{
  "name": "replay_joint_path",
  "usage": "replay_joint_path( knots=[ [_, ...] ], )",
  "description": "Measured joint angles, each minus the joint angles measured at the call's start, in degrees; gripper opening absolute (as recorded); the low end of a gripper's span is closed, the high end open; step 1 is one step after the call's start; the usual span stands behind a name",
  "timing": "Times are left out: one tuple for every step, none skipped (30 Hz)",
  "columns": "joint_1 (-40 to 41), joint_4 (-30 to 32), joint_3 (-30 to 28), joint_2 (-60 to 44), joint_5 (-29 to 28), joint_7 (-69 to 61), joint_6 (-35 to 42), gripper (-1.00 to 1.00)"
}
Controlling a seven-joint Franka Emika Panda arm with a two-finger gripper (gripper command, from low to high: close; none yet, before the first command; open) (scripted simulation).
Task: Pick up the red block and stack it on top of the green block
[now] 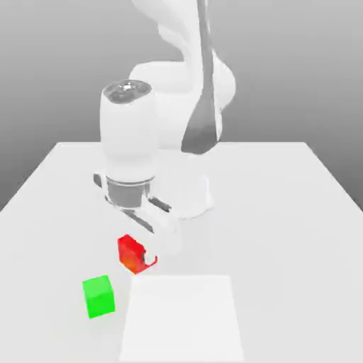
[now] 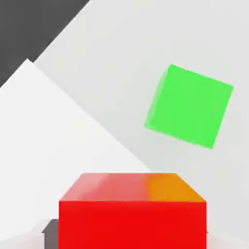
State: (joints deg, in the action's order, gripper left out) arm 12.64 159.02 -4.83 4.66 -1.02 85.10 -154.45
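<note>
The red block (image 1: 130, 253) (image 2: 132, 214) sits between the fingers of my gripper (image 1: 139, 257), which is shut on it, low over the white table (image 1: 283, 213). Whether the block touches the table I cannot tell. The green block (image 1: 98, 296) (image 2: 188, 105) rests on the table a short way to the exterior view's left of the red block and nearer the front edge, apart from it. In the hand view the red block is close up with the green block beyond it.
A flat white square panel (image 1: 183, 315) lies on the table at the front, to the exterior view's right of the green block. The arm's base (image 1: 188, 191) stands at the back middle. Open table surface spreads on both sides.
</note>
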Motion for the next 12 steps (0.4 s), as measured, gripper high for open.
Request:
replay_joint_path(
  knots=[
    [0.95,-0.82,-0.86,-0.15,0.0,1.19,0.67,-1.0],
    [2.1,-1.63,-1.46,-0.35,-0.01,2.32,1.25,-1.0],
    [3.13,-2.34,-1.98,-0.78,0.05,3.28,1.54,-1.0],
    [3.39,-2.75,-2.17,-2.03,0.33,3.58,0.71,-1.0],
    [3.54,-3.0,-2.31,-3.7,0.75,3.53,-0.7,-1.0],
    [4.13,-3.17,-1.85,-5.57,1.17,3.37,-2.39,-1.0],
    [4.14,-3.3,-1.48,-7.54,1.78,2.98,-4.21,-1.0],
    [4.25,-3.41,-1.12,-9.57,2.48,2.52,-6.12,-1.0],
    [4.26,-3.51,-0.89,-11.65,3.24,2.02,-8.08,-1.0],
    [4.43,-3.57,-0.62,-12.72,3.65,1.71,-9.09,1.0],
    [4.43,-3.57,-0.62,-12.72,3.65,1.71,-9.09,1.0],
    [4.43,-3.57,-0.62,-12.72,3.65,1.71,-9.09,1.0]
  ],
)
